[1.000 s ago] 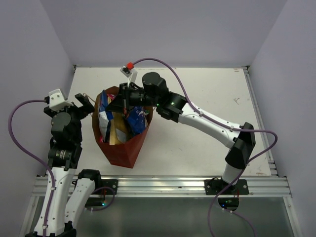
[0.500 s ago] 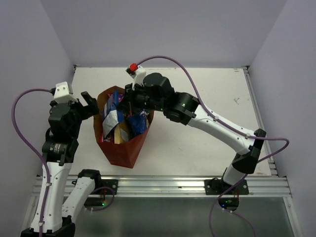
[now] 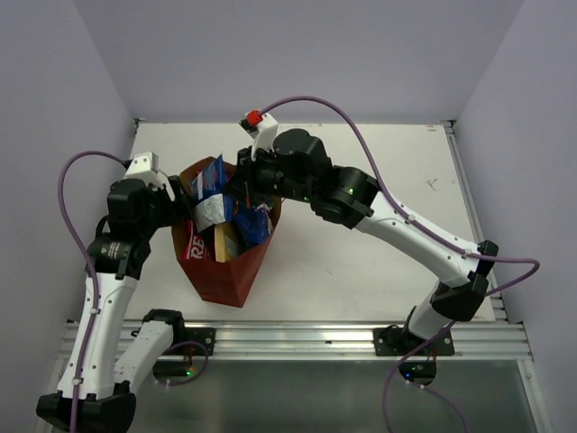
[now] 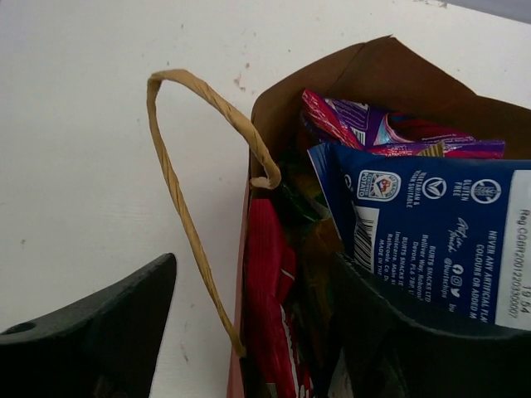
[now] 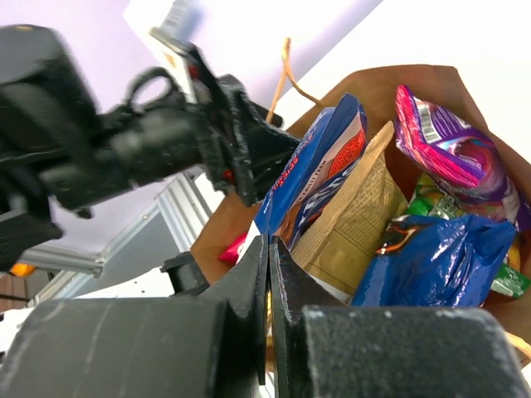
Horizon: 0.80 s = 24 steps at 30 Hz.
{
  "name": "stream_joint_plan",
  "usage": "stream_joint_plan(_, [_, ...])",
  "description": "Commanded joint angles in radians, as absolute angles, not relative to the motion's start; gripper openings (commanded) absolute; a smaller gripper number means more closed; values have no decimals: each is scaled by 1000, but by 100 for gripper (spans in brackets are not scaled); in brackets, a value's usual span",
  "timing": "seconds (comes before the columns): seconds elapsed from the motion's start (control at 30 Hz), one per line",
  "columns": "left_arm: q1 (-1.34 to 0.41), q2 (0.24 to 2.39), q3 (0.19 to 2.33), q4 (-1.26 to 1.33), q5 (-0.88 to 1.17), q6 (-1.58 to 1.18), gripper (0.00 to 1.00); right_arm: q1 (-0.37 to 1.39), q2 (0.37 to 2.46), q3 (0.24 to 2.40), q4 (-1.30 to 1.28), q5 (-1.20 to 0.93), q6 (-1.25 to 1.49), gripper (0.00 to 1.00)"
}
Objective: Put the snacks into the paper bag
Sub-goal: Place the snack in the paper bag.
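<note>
The paper bag stands upright, stuffed with snacks. A blue-white packet sticks out at the top left, with the red "REAL" packet, a tan-gold packet and a dark blue packet. My left gripper is open and straddles the bag's left wall: one finger outside by the tan handle, the other inside against the blue-white packet. My right gripper is shut just above the bag's mouth, over the tan-gold packet, a purple-pink one and the dark blue one.
The white table runs back and right of the bag. Lilac walls close in on three sides. A metal rail runs along the near edge. The right arm reaches across the table's middle to the bag.
My left gripper has swung right to straddle the bag's left wall. My right gripper has drawn up and right from the bag's mouth. The packets shifted, and "REAL" now shows.
</note>
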State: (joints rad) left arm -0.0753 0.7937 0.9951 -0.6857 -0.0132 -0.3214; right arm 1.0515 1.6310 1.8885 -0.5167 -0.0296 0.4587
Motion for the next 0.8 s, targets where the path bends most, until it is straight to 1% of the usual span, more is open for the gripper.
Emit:
stream_joint_plan(0.0, [-81, 799, 979, -689, 29, -310, 70, 1049, 1620, 1960, -491, -52, 426, 0])
stream_joint_plan(0.03, [-81, 807, 976, -684, 35, -310, 68, 1049, 1617, 1963, -488, -52, 423, 0])
stream_joint_plan(0.1, [-81, 818, 980, -673, 55, -307, 60, 1049, 1614, 1986, -488, -45, 408, 0])
stream_joint_plan(0.13, [-81, 827, 985, -670, 63, -305, 51, 1049, 1618, 1999, -497, -35, 402, 0])
stream_joint_plan(0.17, [-81, 831, 988, -661, 74, -302, 46, 1049, 1624, 2012, -518, -31, 391, 0])
stream_joint_plan(0.2, [-81, 834, 994, -655, 102, -298, 34, 1049, 1632, 2038, -531, -31, 387, 0])
stream_joint_plan(0.27, [-81, 847, 1015, -637, 132, -293, 19, 1049, 1654, 2057, -551, -49, 385, 0])
stream_joint_plan(0.3, [-81, 851, 1026, -634, 164, -288, 9, 1049, 1660, 2062, -554, -58, 385, 0])
stream_joint_plan(0.4, [-81, 870, 1074, -624, 205, -279, 2, 1049, 1664, 2053, -557, -77, 388, 0])
stream_joint_plan(0.47, [-81, 880, 1101, -623, 221, -276, 0, 1049, 1666, 2040, -557, -80, 387, 0])
stream_joint_plan(0.6, [-83, 893, 1115, -609, 268, -270, 0, 1049, 1667, 2014, -558, -95, 383, 0])
stream_joint_plan(0.77, [-81, 902, 1103, -610, 279, -258, 0, 1048, 1681, 2008, -569, -110, 383, 0])
